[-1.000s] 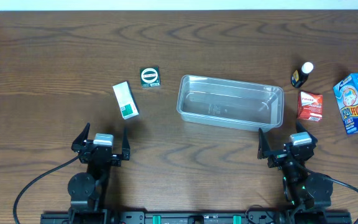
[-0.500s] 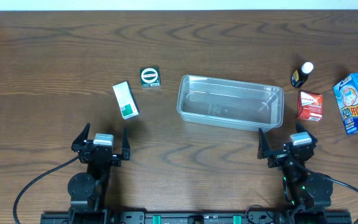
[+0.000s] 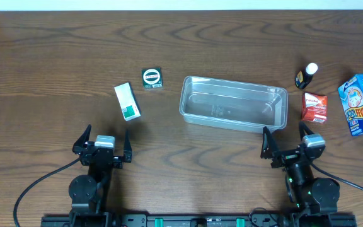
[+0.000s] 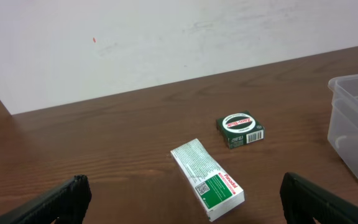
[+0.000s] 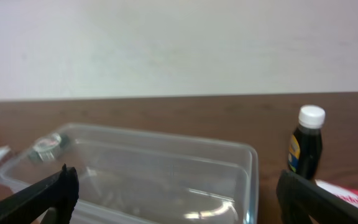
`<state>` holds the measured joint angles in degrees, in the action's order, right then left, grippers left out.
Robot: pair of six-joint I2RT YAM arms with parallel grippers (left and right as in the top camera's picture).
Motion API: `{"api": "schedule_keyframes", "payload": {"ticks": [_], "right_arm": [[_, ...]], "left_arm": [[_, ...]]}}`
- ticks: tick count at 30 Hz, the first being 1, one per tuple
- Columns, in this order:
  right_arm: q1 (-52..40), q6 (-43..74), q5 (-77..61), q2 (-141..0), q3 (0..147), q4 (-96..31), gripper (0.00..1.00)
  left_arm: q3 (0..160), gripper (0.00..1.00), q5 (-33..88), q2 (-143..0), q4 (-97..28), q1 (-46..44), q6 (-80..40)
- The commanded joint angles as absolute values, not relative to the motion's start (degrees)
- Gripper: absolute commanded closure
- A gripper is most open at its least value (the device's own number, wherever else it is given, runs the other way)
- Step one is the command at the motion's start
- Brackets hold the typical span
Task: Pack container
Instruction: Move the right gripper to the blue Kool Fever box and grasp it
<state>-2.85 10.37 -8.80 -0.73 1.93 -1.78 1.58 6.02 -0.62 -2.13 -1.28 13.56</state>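
The container [image 3: 232, 81], a clear shallow plastic tub, lies empty at the table's middle. It also shows in the right wrist view [image 5: 148, 139] and at the right edge of the left wrist view [image 4: 355, 84]. My left gripper [image 3: 104, 144] is open and empty near the front edge, with a white and green box [image 4: 207, 187] just ahead of its jaws [image 4: 180, 196]. My right gripper [image 3: 291, 146] is open and empty in front of the container's right end; its jaws [image 5: 176, 186] face the tub.
A white and green box [image 3: 126, 101] and a dark green box [image 3: 152, 77] lie left of the container. A small dark bottle with a white cap [image 3: 306, 75], a red box [image 3: 314, 106] and a blue box [image 3: 359, 104] lie to its right.
My right gripper has turned slightly. The left arm and all objects have not moved.
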Motion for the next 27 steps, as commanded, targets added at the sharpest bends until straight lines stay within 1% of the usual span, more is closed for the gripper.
{"api": "schedule_keyframes", "payload": {"ticks": [1,4,6,10,13,15,18,23,27], "right_arm": [[-2.2,16.3,-6.9,-1.1,3.9,-0.6,0.01],[-1.2,19.9,-3.3,-4.7,8.0,-1.0,0.01],[0.3,20.2,-3.3,-9.2,11.9,-1.1,0.01],[4.5,19.7,-3.6,-22.9,23.7,-3.8,0.01],[8.7,14.7,-9.3,-35.3,34.9,-8.1,0.01],[11.7,11.9,-13.1,-43.5,42.9,-13.4,0.01],[17.0,9.0,-16.0,-55.2,56.0,-24.7,0.01],[25.1,4.6,-15.9,-72.1,75.2,-42.6,0.01],[29.6,-2.1,-14.1,-80.8,84.6,-52.3,0.01]], "left_arm": [[0.2,0.02,6.4,-0.2,-3.4,-1.1,13.9],[0.2,0.02,6.5,-0.2,-3.4,-1.1,13.9],[0.2,0.02,6.4,-0.2,-3.4,-1.1,13.9],[0.2,0.02,6.4,-0.2,-3.4,-1.1,13.9],[0.2,0.02,6.4,-0.2,-3.4,-1.1,13.9],[0.2,0.02,6.4,-0.2,-3.4,-1.1,13.9],[0.2,0.02,6.4,-0.2,-3.4,-1.1,13.9],[0.2,0.02,6.4,-0.2,-3.4,-1.1,13.9],[0.2,0.02,6.4,-0.2,-3.4,-1.1,13.9]]}}
